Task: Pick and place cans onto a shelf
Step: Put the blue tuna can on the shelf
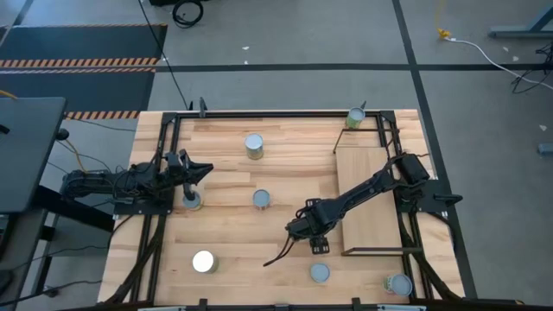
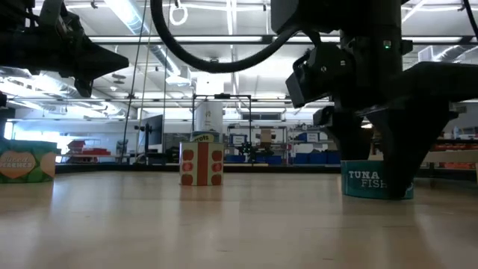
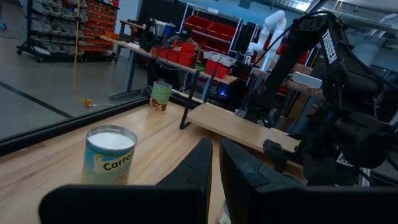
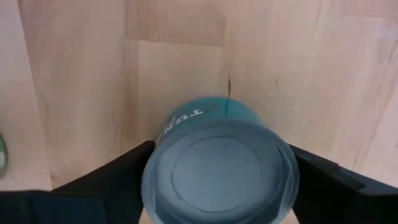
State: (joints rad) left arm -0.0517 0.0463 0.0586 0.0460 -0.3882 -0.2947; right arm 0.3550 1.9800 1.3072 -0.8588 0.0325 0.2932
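Right wrist view shows the right gripper (image 4: 217,180) open around the tuna can (image 4: 219,163), not yet gripping; next it must squeeze, lift toward the shelf (image 1: 373,200). Left gripper (image 1: 192,173) is shut, empty.

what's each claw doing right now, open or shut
left claw: shut, holding nothing.
right claw: open, fingers either side of the tuna can, not clamped yet.

Eight cans (image 1: 254,145), one shelf (image 1: 373,199)
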